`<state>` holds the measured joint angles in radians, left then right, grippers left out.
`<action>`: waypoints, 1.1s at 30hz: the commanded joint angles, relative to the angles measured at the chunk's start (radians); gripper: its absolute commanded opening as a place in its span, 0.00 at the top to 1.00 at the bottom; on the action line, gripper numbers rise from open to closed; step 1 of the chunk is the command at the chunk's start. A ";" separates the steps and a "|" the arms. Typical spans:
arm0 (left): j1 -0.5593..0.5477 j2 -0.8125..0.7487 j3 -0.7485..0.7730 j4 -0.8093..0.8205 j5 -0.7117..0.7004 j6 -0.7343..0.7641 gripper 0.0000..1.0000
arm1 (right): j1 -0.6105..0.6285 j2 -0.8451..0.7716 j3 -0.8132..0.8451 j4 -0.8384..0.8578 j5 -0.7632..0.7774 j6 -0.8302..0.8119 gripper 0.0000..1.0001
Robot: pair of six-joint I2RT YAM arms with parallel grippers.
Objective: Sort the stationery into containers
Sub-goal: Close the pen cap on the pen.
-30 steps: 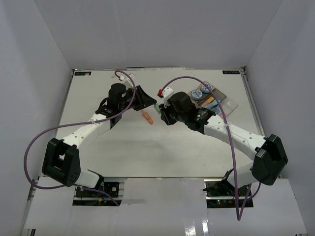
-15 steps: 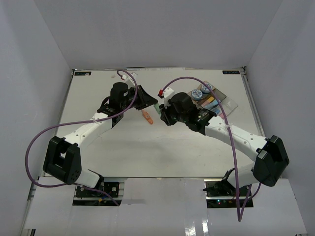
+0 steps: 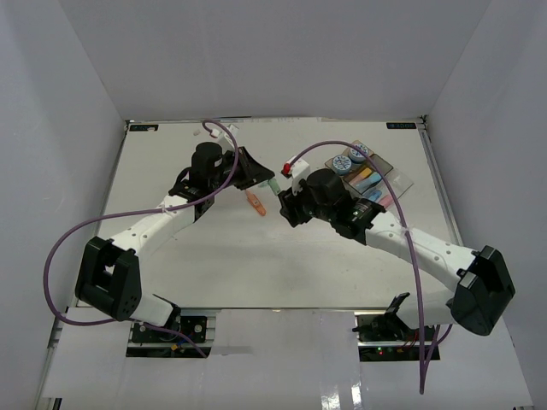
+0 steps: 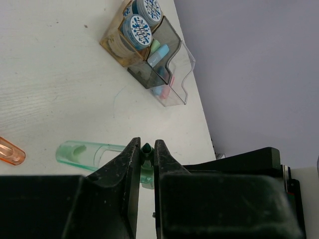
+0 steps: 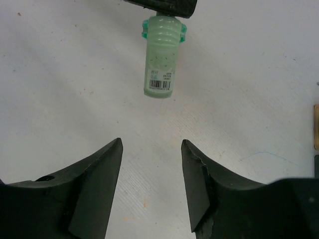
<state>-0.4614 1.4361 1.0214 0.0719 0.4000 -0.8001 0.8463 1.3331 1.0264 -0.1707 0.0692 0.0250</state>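
White table [image 3: 214, 265] lies bare between the two arms' bases, and beyond it the right fingers [image 3: 287, 205] reach toward the middle, spread wide with nothing between them. Their own camera shows the table in the gap and, just ahead, the green piece [image 5: 160, 64]. It is a pale translucent tube with a barcode label and a ribbed end. Just left of those fingers an orange piece [image 3: 255, 202] lies on the table by itself, touching neither arm. A little farther on, the left fingers [image 3: 263, 178] are drawn narrow and pinch the ribbed end of the green piece, whose body juts out sideways from them. It hangs well clear of the table. The orange piece sits close beside its free end in the left wrist view. Farther right, well apart from both arms' fingers, stand the containers [image 4: 184, 74], joined trays. Two blue-and-white rolls [image 4: 140, 30] sit in the amber part at the far end. In the smoky grey tray next to them there are a green and a blue [image 4: 157, 56] pastel piece, and in the clear tray a pink one.
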 commanded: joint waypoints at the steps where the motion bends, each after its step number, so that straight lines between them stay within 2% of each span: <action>1: -0.003 -0.039 0.022 0.025 0.010 0.035 0.96 | -0.010 -0.061 -0.031 0.057 -0.031 -0.020 0.42; 7: -0.002 -0.052 0.042 0.034 0.058 0.085 0.95 | -0.067 -0.133 -0.104 0.120 -0.204 -0.086 0.38; 13: -0.002 -0.060 0.065 0.023 0.117 0.099 0.94 | -0.159 -0.207 -0.212 0.307 -0.422 -0.057 0.36; 20: -0.002 -0.071 0.077 0.022 0.194 0.064 0.93 | -0.173 -0.212 -0.238 0.405 -0.561 -0.114 0.38; 28: -0.002 -0.095 0.157 -0.076 0.275 0.111 0.90 | -0.237 -0.149 -0.212 0.468 -0.762 -0.187 0.39; 33: -0.002 -0.112 0.200 -0.147 0.301 0.137 0.90 | -0.245 -0.103 -0.170 0.470 -0.819 -0.235 0.39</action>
<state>-0.4614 1.3815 1.1797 -0.0273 0.6563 -0.6941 0.6079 1.2137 0.8009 0.2424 -0.6624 -0.1570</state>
